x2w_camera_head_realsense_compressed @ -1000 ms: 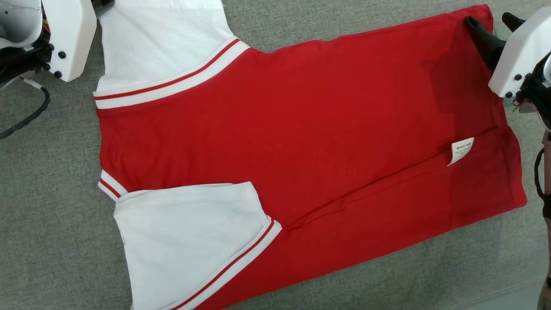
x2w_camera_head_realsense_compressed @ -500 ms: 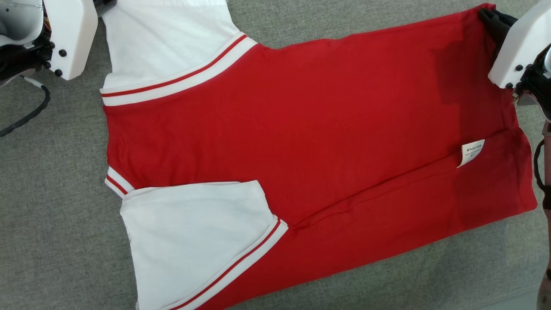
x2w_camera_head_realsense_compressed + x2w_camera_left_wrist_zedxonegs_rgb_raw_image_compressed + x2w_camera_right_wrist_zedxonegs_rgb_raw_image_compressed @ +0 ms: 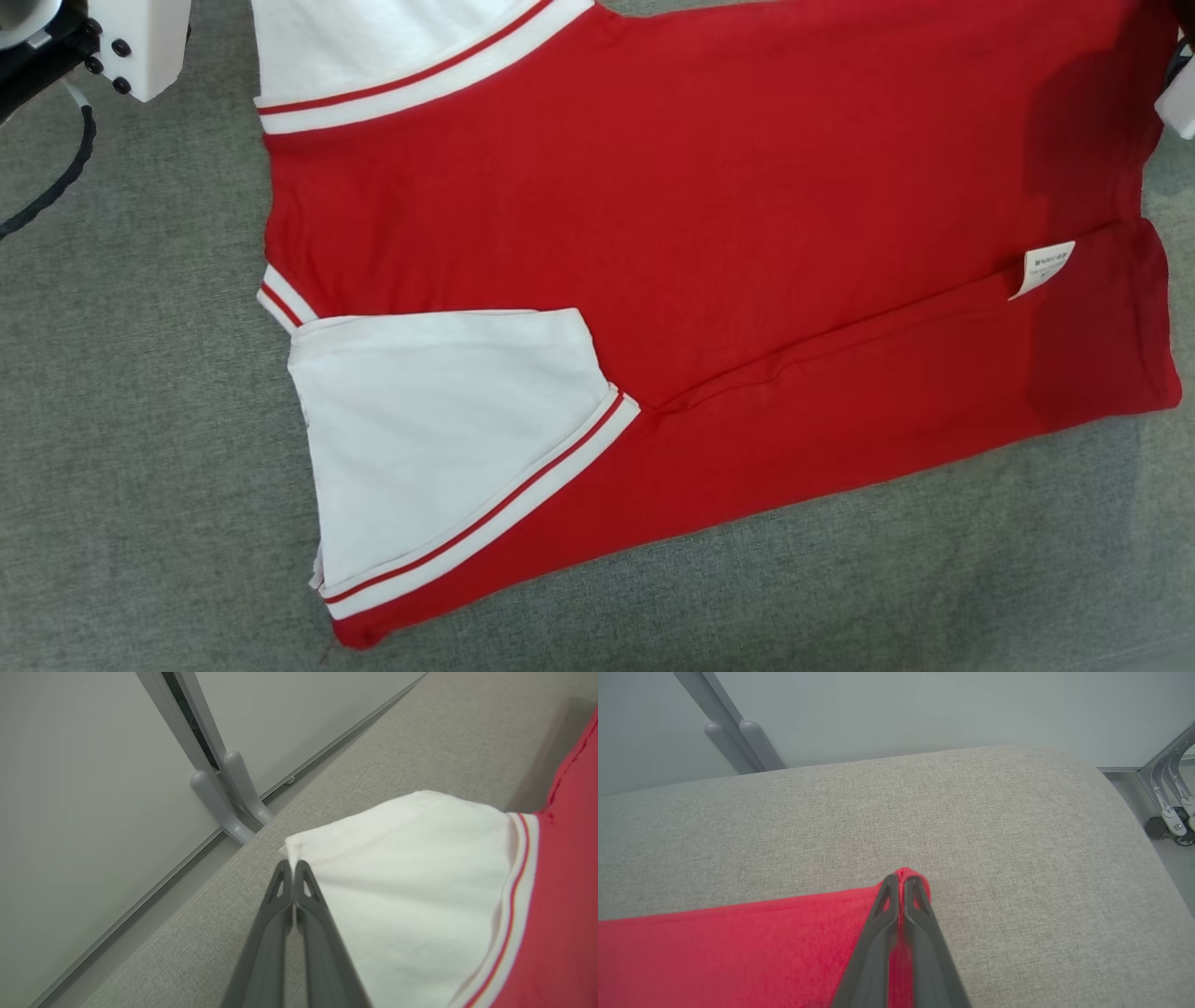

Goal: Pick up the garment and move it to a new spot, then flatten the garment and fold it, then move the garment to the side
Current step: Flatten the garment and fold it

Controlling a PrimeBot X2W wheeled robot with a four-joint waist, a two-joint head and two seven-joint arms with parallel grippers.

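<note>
While it lay spread flat on the grey fabric-covered desk [image 3: 140, 420], the red T-shirt [image 3: 709, 233] ran sideways across the head view, with its white sleeves toward the robot's left and its hem toward the right. The near sleeve [image 3: 439, 429], trimmed with a red-and-white striped band, was folded in over the red body. A long crease [image 3: 840, 341] ran from it toward a small white label [image 3: 1044, 269] close to the hem. In the left wrist view the left gripper [image 3: 293, 865] had its fingers closed on the corner of the far sleeve [image 3: 420, 882], with a pinch of white cloth poking up between the tips. The right gripper [image 3: 901, 882] had its fingers clamped together on the far hem corner, red cloth bunched at their tips. Past the desk's edge, grey metal feet [image 3: 224, 798] stood against a pale wall.
</note>
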